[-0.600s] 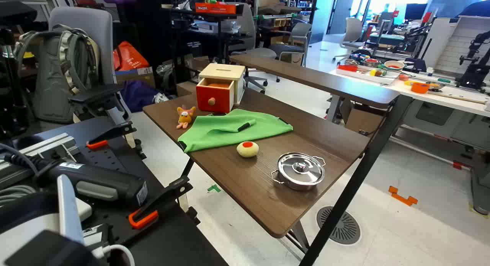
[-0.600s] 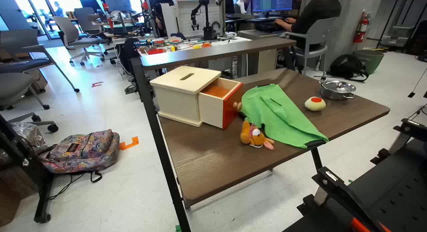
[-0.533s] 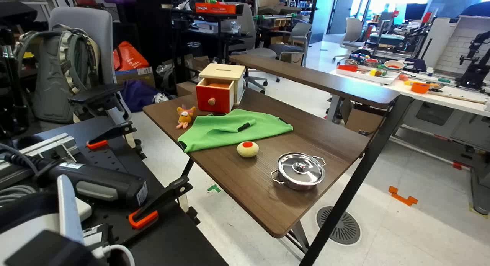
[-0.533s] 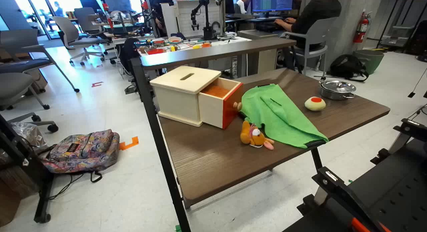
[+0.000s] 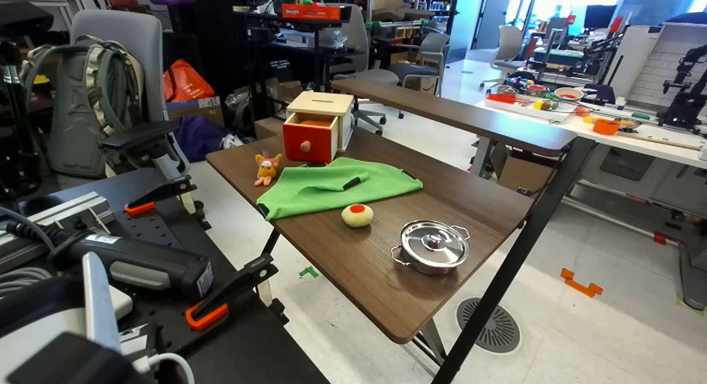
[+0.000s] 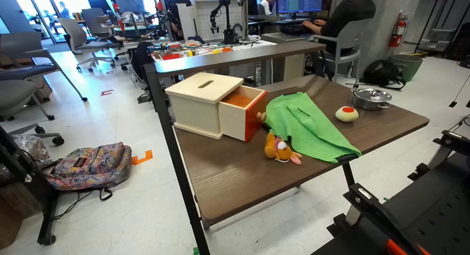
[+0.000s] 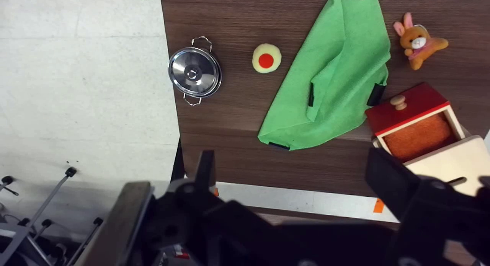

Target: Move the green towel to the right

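Green towel (image 7: 342,76) slants lengthwise, up-right in the wrist view.

- The wrist view's top edge is clipping the green cloth towel (image 7: 340,86).
- There, the blurred black two-fingered end effector (image 7: 289,164) is hiding part of the pale rectangular wooden box (image 7: 455,159).
- The right edge is cropping that box too.

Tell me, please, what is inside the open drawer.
The drawer shows fuzzy-looking orange material in its exposed part. Anything farther back, under the box top, is covered and cannot be seen.
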`<state>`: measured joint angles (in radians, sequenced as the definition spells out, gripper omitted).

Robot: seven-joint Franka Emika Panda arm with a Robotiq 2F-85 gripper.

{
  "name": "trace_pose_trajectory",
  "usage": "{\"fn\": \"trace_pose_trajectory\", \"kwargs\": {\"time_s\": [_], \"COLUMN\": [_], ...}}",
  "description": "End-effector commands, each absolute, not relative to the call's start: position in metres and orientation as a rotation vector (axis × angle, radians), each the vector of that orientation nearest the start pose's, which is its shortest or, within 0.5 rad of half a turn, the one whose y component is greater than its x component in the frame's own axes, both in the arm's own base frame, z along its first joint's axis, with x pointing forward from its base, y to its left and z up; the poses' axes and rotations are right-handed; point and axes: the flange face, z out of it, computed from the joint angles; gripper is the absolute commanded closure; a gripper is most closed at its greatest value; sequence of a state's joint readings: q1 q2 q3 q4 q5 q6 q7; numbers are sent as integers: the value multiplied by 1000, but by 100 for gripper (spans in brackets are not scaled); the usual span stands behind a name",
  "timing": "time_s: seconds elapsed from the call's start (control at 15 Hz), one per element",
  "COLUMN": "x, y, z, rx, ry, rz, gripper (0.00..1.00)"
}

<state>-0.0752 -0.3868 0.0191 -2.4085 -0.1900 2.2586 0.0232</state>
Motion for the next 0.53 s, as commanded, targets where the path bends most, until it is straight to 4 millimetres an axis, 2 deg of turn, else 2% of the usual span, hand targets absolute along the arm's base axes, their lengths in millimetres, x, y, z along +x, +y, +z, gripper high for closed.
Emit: {"fn": "trace_pose_trajectory", "kwargs": {"time_s": [0.0, 0.2, 0.47], "x": [449, 449, 473], "y": [-30, -30, -7], "z": [481, 481, 438], "rx": [-3290, -3290, -3325], "ry": [-39, -39, -86], "rz": [-384, -384, -296], "gripper": [0, 0, 0]}}
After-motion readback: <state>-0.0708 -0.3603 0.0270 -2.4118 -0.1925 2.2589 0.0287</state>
